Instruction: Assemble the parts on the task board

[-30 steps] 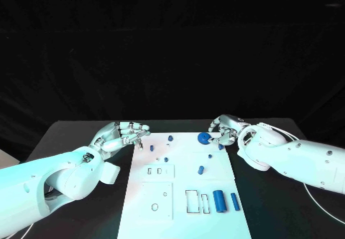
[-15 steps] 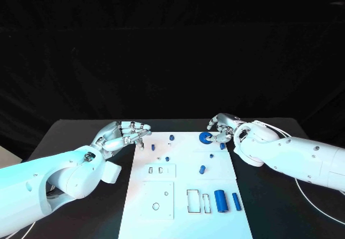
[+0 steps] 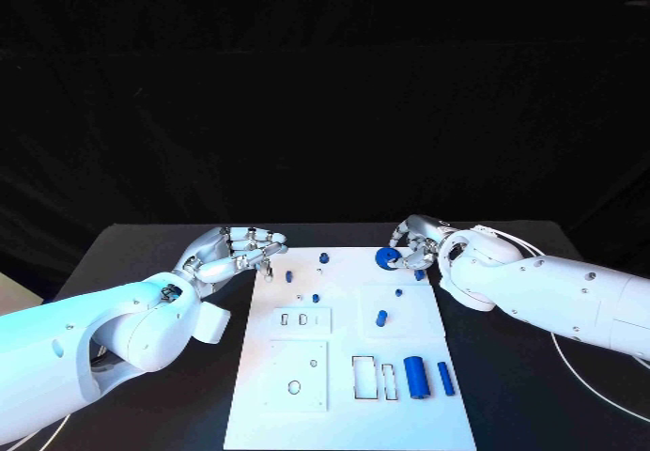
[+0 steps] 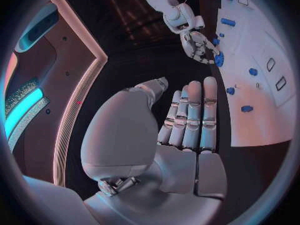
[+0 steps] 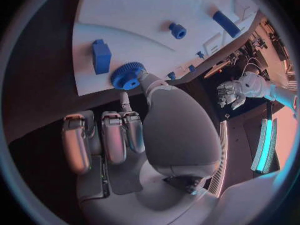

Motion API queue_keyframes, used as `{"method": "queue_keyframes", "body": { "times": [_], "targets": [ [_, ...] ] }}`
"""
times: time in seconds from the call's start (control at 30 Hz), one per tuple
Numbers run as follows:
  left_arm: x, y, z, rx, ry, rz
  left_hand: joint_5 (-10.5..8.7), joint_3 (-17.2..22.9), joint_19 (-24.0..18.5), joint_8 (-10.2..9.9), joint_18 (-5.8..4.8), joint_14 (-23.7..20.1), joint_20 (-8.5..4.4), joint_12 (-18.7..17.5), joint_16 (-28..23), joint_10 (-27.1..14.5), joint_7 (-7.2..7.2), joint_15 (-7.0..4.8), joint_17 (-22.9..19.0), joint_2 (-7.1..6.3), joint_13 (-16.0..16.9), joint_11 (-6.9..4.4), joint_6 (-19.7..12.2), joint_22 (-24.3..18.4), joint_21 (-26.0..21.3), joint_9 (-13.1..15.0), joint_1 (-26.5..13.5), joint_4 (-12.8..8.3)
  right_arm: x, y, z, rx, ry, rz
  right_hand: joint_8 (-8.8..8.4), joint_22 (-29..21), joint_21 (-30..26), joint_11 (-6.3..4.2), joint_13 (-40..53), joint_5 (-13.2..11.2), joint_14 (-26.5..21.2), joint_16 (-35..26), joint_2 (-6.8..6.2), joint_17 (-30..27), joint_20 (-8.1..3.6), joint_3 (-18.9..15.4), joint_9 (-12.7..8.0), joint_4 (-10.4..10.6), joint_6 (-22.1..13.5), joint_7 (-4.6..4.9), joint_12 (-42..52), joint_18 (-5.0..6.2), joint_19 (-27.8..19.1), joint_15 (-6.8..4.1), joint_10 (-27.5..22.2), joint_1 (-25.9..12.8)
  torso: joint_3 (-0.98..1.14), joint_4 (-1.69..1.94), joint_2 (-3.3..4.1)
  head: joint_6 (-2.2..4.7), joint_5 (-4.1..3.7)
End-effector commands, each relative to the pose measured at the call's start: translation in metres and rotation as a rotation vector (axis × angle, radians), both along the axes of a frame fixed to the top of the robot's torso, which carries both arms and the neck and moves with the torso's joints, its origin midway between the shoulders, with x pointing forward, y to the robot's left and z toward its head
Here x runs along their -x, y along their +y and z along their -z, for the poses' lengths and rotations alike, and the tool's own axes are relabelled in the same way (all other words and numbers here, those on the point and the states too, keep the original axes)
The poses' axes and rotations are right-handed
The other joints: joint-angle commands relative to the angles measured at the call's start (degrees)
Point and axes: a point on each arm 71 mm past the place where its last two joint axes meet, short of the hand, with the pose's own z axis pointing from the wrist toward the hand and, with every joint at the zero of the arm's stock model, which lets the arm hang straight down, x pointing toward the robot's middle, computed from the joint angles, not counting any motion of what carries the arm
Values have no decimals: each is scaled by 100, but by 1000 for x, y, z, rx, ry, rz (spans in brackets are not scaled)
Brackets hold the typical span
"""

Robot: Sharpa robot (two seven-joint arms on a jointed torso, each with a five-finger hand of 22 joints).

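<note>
The white task board point(image 3: 305, 399) lies in the middle of the table. A blue gear point(image 3: 388, 260) sits near its far right corner. My right hand point(image 3: 417, 246) is on the gear; in the right wrist view the thumb and one finger pinch the gear point(image 5: 128, 76) while the other fingers point(image 5: 100, 140) are curled in. A blue block point(image 5: 101, 56) lies just beside the gear. My left hand point(image 3: 241, 252) hovers at the board's far left corner, and its fingers point(image 4: 190, 115) are straight, side by side, holding nothing.
Small blue pegs point(image 3: 315, 299) stand and lie around the board's far half, one point(image 3: 380, 318) near the middle. Two blue cylinders point(image 3: 414, 376) lie beside rectangular slots at the near right. The black table point(image 3: 542, 395) stretches on both sides.
My right forearm has swung slightly inward while the hand stays on the gear. My left hand has stayed still at the board's far corner.
</note>
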Motion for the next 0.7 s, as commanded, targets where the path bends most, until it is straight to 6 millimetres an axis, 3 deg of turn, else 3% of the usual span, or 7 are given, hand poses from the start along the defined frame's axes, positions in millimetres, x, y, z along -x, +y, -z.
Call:
{"method": "queue_keyframes", "body": {
  "times": [0.03, 0.2, 0.7],
  "targets": [
    [0, -2, -1, 9, -2, 19, -23, 39, -53, 3, 80, -13, -10, -33, 37, -38, -4, 9, -6, 15, 9, -2, -23, 9, 26, 7, 18, -12, -1, 0, 3, 16, 32, -3, -36, 1510, 24, 54, 1257, 33, 471, 21, 44, 876, 54, -30, -7, -4, -9, 19, 20, -81, 599, 37, 372, 23, 1, 7, 0, 4, -9],
    [0, -2, -1, 8, -1, 18, -23, 39, -53, 3, 80, -13, -10, -33, 37, -38, -4, 9, -6, 15, 9, -2, -23, 9, 26, 7, 18, -12, -3, 1, 4, 18, 41, -3, -32, 1510, 24, 54, 1271, 55, 472, 24, 71, 882, 57, -22, -7, 4, 12, 19, 32, -81, 599, 38, 384, 45, 4, 2, 8, -1, 33],
    [0, -3, -1, 8, -1, 19, -22, 46, -57, 4, 81, -13, -10, -33, 40, -38, -5, 8, -8, 21, 9, -3, -23, 13, 33, 10, 24, -16, -5, 4, 4, 13, 45, -17, 63, 1510, 24, -2, 1351, 110, 468, 31, 202, 887, 24, 101, -5, 89, 398, -51, 102, -81, 599, -16, 458, 107, 4, -10, -1, -31, 45]
  ]
}}
